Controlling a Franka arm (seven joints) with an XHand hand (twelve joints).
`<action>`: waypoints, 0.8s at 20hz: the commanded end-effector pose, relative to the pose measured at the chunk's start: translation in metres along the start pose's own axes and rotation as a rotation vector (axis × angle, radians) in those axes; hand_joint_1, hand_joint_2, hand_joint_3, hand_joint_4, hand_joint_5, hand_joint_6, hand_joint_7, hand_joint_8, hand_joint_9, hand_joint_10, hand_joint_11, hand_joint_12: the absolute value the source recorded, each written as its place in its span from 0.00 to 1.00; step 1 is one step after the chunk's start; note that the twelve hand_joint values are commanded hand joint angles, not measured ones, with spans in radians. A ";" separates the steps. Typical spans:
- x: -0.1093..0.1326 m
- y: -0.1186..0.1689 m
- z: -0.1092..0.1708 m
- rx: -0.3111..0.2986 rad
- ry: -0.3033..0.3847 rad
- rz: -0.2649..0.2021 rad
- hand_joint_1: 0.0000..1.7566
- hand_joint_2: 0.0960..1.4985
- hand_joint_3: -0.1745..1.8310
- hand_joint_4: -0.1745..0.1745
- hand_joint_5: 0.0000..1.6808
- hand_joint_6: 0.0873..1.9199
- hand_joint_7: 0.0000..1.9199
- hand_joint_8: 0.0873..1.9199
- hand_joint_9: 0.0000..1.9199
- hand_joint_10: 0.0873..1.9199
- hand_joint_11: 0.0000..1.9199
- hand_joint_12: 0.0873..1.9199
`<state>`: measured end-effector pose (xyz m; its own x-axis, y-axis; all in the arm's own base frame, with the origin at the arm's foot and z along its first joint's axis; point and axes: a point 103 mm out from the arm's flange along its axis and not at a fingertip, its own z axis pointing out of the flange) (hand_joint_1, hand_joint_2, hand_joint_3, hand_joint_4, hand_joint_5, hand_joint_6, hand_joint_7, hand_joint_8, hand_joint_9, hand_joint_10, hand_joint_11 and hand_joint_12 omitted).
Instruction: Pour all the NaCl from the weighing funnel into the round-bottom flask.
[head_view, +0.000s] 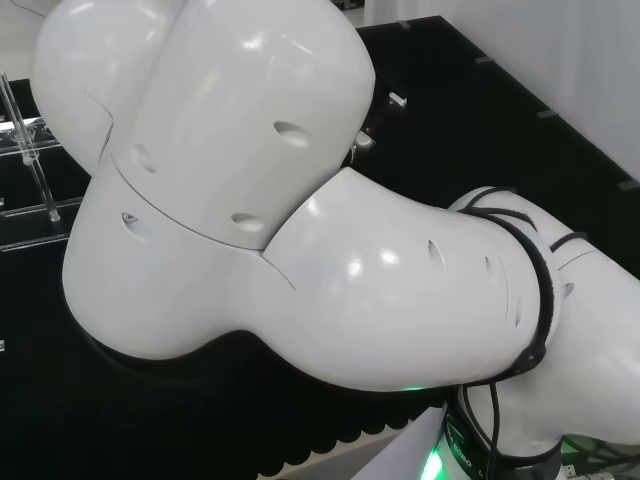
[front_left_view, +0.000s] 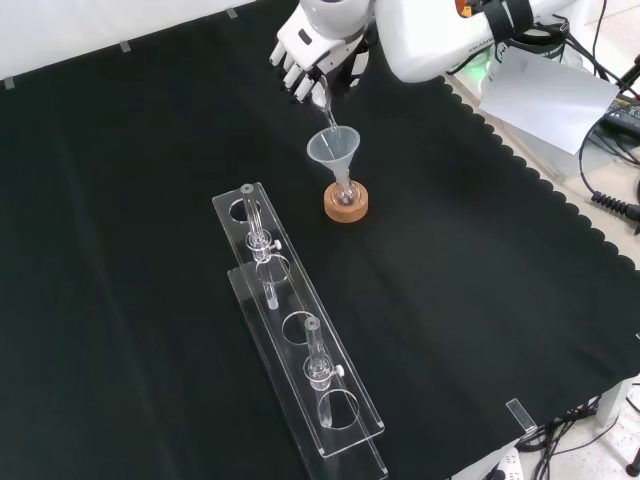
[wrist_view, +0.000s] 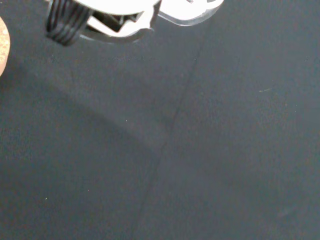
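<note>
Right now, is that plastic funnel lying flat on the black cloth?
No. In the front view the funnel stands upright over the cork ring, just below the hand.

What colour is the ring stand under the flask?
Tan cork; the ring stand shows best in the front view.

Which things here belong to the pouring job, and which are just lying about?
Part of the job:
- the hand, fingers curled round a small clear weighing funnel
- the clear funnel right under its tip
- the flask neck below that funnel
- the cork ring it stands on

Just lying about:
- the clear rack with holes and glass pieces in it
- a sheet of paper beyond the cloth's edge
</note>
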<state>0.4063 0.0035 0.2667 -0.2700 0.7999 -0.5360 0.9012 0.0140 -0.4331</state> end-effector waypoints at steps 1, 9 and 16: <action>0.004 0.001 -0.004 0.001 -0.029 -0.005 0.63 0.41 0.47 0.88 0.68 0.48 0.43 0.32 0.59 0.18 0.44 0.53; 0.007 0.002 -0.012 -0.006 -0.076 -0.008 0.63 0.41 0.47 0.88 0.67 0.48 0.43 0.32 0.59 0.18 0.44 0.53; 0.005 0.006 -0.008 0.001 -0.114 -0.014 0.63 0.41 0.47 0.89 0.67 0.48 0.43 0.32 0.59 0.18 0.44 0.53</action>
<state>0.4115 0.0133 0.2684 -0.3121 0.7408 -0.5948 0.8983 0.0263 -0.4385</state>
